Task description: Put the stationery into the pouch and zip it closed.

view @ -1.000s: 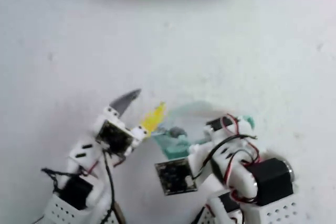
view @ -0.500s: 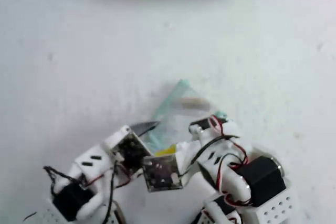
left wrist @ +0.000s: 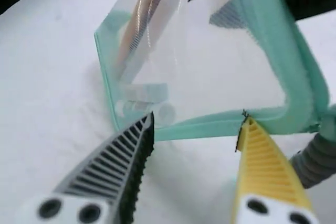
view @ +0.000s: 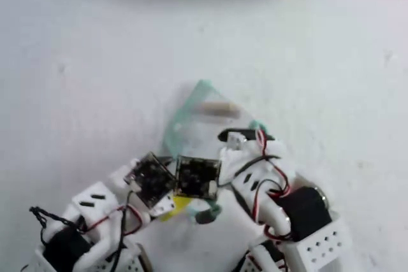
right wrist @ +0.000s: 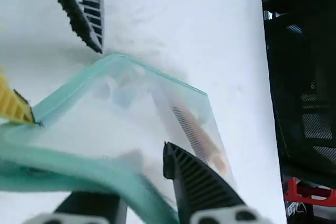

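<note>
The pouch [view: 199, 111] is clear plastic with a teal rim and lies in the middle of the table, just beyond both wrists. Inside it I see a tan pencil-like stick [left wrist: 135, 27] and a small pale piece [left wrist: 149, 97]. My left gripper [left wrist: 197, 120] is open, its grey and yellow fingers standing either side of the pouch's teal edge [left wrist: 210, 128]. A grey ribbed zip pull [left wrist: 315, 157] lies beside the yellow finger. My right gripper [right wrist: 131, 187] is open around the pouch's thick teal zipper band [right wrist: 79, 169]; one of its fingers is hidden under the band.
The two wrists sit pressed together near the table's front edge [view: 178, 179]. White tabletop [view: 95, 55] stretches free to the left, right and far side. Dark furniture [right wrist: 302, 87] stands beyond the table's far edge.
The pouch has slid away from the front edge toward the table's middle. Both wrists have swung together, and the left gripper's yellow finger has dropped back under them.
</note>
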Action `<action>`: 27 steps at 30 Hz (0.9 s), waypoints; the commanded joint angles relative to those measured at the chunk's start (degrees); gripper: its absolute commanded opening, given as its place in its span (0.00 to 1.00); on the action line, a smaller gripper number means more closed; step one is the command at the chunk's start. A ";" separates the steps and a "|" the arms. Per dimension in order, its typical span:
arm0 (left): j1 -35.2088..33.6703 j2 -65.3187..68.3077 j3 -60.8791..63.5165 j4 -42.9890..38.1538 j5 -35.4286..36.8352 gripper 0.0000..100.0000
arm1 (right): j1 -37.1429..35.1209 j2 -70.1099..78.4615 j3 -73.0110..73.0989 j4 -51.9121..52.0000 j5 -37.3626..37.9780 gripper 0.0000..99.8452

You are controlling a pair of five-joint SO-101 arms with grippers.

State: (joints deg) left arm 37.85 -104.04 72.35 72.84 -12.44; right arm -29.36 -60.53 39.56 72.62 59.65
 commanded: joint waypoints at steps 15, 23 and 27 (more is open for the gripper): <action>-9.98 -0.75 -5.45 -3.25 -1.14 0.29 | 1.54 0.75 -2.46 -6.11 -18.37 0.02; -15.08 -0.75 -6.59 -4.57 -1.14 0.29 | 1.71 0.57 -2.73 -6.29 -18.29 0.02; -15.08 -0.75 -11.60 -0.79 -1.14 0.29 | 4.00 0.66 -4.31 -6.29 -18.73 0.02</action>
State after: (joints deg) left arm 23.34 -104.48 67.25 69.58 -13.67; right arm -27.43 -58.86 39.30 67.87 41.71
